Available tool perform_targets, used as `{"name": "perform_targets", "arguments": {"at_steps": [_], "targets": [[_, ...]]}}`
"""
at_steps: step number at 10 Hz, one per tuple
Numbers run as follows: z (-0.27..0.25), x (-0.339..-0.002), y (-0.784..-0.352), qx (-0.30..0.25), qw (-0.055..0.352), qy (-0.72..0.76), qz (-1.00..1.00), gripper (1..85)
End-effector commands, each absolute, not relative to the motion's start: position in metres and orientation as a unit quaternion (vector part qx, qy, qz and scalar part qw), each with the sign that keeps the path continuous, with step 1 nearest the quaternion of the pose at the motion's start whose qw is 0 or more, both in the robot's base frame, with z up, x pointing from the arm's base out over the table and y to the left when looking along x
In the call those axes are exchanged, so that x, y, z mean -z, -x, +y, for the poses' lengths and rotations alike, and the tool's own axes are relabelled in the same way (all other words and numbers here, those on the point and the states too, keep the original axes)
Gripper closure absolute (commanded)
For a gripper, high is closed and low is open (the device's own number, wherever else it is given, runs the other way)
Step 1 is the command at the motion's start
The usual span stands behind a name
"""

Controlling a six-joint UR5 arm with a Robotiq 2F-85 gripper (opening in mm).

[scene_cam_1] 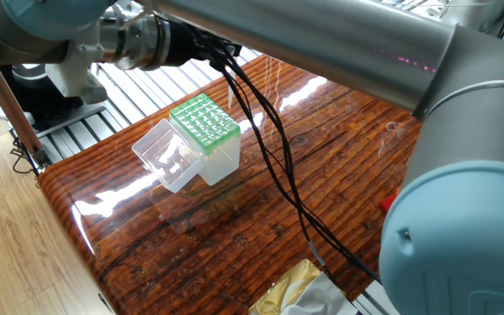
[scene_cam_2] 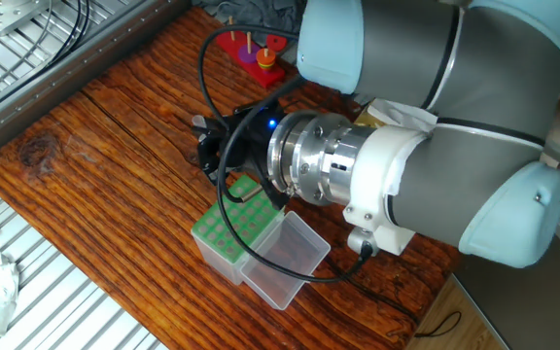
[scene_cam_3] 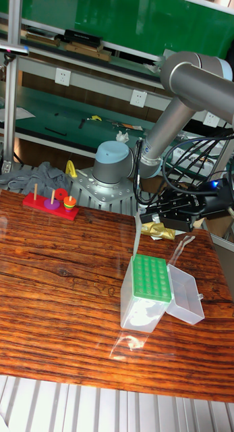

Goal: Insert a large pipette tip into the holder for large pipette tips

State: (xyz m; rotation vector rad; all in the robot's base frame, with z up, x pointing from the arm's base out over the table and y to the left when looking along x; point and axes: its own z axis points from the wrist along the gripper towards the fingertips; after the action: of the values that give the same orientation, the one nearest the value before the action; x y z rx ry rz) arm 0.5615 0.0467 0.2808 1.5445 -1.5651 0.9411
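**One clear tip poised beside the green-topped box**

Nearest the tall camera stands the green-topped box (scene_cam_3: 152, 278) on the wooden table (scene_cam_3: 56, 270), its clear lid (scene_cam_3: 187, 297) swung open to the side. Just behind and above it hangs my pincer (scene_cam_3: 189, 233), fingers drawn close on the upper end of the pipette tip (scene_cam_3: 180, 250). The tip hangs nearly straight down toward the box's back left corner, clear of the grid. I judge it feather-light, stiff yet thin-walled and slick, best held near its wide end and squeezed gently. Farther back lie a gold packet (scene_cam_3: 157, 231) and a red peg toy (scene_cam_3: 52, 204). The tip is nearly see-through and faint against the wood. In both other views it shows only small, and its point is hard to place.
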Motion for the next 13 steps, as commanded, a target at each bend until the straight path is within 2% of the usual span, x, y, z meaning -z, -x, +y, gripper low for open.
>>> {"name": "perform_targets", "arguments": {"at_steps": [1,7,13], "targets": [[0.053,-0.277,-0.555,-0.353,0.366,-0.600,-0.617,84.7],[0.070,-0.274,-0.544,-0.354,0.367,-0.589,-0.627,84.7],[0.065,-0.269,-0.546,-0.355,0.366,-0.589,-0.628,84.7]]}}
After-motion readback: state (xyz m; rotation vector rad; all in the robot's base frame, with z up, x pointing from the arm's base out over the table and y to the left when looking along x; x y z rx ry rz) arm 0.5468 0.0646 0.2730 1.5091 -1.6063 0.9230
